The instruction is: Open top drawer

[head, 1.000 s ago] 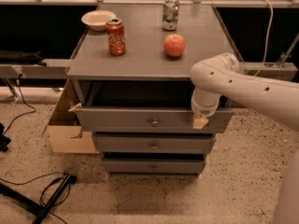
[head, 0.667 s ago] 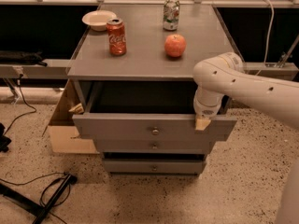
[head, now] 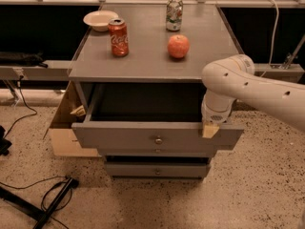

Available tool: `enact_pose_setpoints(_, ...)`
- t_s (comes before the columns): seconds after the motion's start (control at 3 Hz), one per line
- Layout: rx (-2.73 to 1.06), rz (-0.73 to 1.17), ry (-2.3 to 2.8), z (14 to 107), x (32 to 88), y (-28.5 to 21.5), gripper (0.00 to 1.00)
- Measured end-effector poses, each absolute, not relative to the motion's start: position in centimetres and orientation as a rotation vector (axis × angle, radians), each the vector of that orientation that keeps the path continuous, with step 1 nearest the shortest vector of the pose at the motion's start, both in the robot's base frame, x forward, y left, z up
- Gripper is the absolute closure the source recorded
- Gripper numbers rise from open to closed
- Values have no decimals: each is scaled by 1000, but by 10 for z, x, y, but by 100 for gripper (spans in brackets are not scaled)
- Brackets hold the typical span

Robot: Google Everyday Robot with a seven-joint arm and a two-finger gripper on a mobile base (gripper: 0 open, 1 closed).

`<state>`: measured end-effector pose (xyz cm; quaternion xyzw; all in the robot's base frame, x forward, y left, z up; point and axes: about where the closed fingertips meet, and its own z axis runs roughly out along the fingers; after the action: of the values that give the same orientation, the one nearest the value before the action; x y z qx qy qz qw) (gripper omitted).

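Top drawer (head: 133,135): I saw it pulled well out, dark box showing.
Claw (head: 210,129): at the front's upper right edge; I couldn't tell its grip.

The fingers (head: 210,130) are at the front rim of the open top drawer (head: 119,136); whether they grip it can't be told.

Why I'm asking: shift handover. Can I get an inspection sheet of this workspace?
Surface: grey wooden cabinet top, holding clutter.
Job's things: wide grey top drawer with small round metal knob, standing well open; interior dark.
Clutter: red cola can, green-and-white can, red apple, white bowl.
Gripper: white arm's gripper at the drawer front's upper edge, right side.
Cables: black cables on floor, left; pale cable rear right.
Surroundings: speckled floor; cardboard box left of cabinet.
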<state>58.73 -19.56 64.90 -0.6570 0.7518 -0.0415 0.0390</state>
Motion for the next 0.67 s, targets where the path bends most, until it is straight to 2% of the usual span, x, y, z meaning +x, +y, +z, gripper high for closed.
enact_pose_setpoints(0.67,-1977,-64,2380,654,553,-197,100)
